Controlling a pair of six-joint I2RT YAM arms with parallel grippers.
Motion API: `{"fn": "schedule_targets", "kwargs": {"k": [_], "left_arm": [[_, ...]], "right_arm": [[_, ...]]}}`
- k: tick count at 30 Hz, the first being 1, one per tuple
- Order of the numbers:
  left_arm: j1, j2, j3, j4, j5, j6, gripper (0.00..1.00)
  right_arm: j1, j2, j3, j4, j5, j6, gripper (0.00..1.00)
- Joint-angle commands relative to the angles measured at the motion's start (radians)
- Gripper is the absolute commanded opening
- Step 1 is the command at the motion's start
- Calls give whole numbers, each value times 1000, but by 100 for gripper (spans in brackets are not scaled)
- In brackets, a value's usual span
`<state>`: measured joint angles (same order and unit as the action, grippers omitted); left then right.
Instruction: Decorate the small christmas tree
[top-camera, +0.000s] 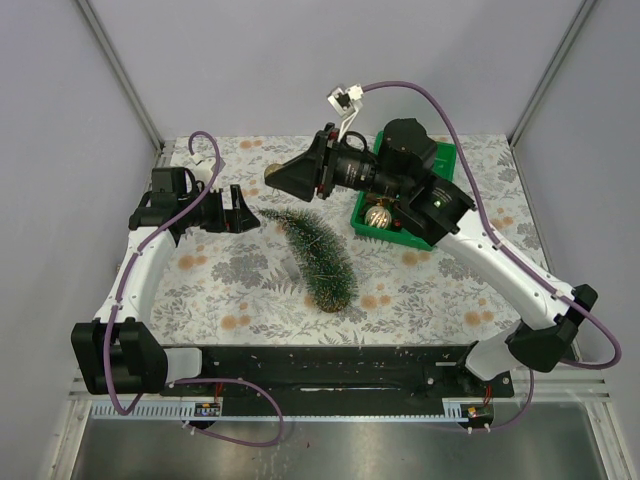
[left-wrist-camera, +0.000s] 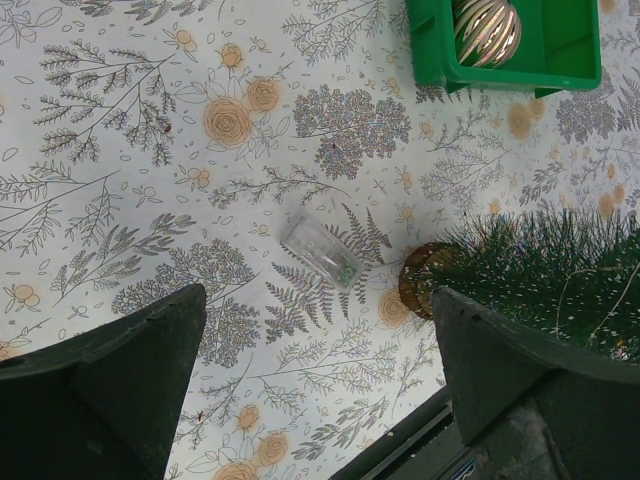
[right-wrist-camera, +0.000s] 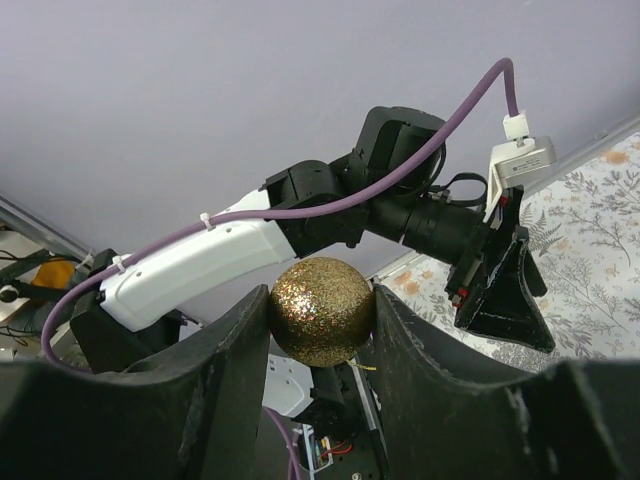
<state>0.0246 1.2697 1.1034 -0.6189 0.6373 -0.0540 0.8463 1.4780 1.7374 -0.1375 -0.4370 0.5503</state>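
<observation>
The small christmas tree (top-camera: 322, 256) stands upright on the floral table cover, tip up. In the left wrist view its wooden disc base (left-wrist-camera: 420, 282) and green bristles (left-wrist-camera: 560, 270) show at the right. My right gripper (top-camera: 288, 178) is raised above the tree's tip and shut on a gold glitter ball (top-camera: 272, 175). The ball (right-wrist-camera: 320, 312) sits squeezed between both fingers of the right gripper (right-wrist-camera: 320, 300). My left gripper (top-camera: 241, 210) is open and empty just left of the tree's tip, and in its wrist view (left-wrist-camera: 320, 385) it hovers over the cover.
A green plastic bin (top-camera: 443, 160) at the back right holds a gold striped ornament (top-camera: 377, 215); both also show in the left wrist view, the bin (left-wrist-camera: 430, 50) and the ornament (left-wrist-camera: 487, 28). A small clear plastic case (left-wrist-camera: 320, 250) lies beside the tree's base.
</observation>
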Motion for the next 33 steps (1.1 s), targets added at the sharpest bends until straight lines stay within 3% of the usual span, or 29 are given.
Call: {"fn": "schedule_targets", "kwargs": {"k": [1, 16, 33], "left_arm": [[6, -16, 4, 28, 30, -6, 99], [6, -15, -2, 27, 25, -6, 99], [5, -24, -8, 31, 21, -6, 99]], "right_arm": [[20, 34, 37, 35, -17, -24, 18], [119, 123, 143, -43, 55, -82, 17], [125, 169, 182, -85, 126, -153, 15]]}}
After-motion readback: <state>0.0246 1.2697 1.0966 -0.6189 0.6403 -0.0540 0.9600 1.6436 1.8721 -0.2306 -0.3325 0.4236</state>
